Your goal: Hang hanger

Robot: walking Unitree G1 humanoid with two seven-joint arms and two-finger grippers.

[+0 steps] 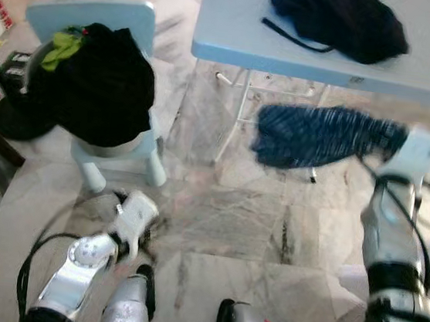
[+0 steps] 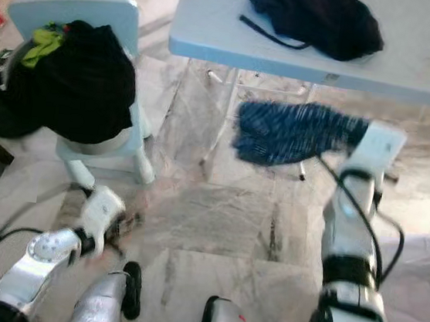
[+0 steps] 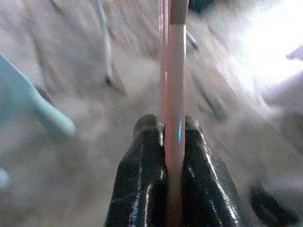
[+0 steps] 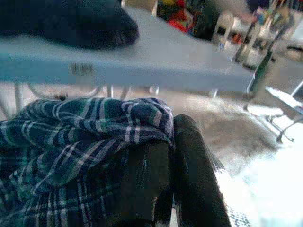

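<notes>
Your left gripper (image 3: pixel 173 142) is clenched on the pink hanger (image 3: pixel 174 71), well above the floor; your right gripper (image 4: pixel 165 156) pinches the plaid shirt (image 1: pixel 311 135) aloft below the table (image 1: pixel 238 24), likely ready for threading.

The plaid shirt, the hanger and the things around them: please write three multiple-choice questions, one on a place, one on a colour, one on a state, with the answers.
1. Where does the black garment bundle lie?
A. on the light blue table
B. on the floor
C. on the robot's arm

2. What colour is the hanger in the left gripper?
A. green
B. pink
C. black

3. What is the state of the right gripper?
A. open in the air
B. shut on the plaid shirt
C. shut on a bottle

Answers:
1 A, the black garment bundle rests on the light blue table.
2 B, the hanger is pale pink between the left gripper fingers.
3 B, the right gripper pinches the plaid shirt.
</notes>
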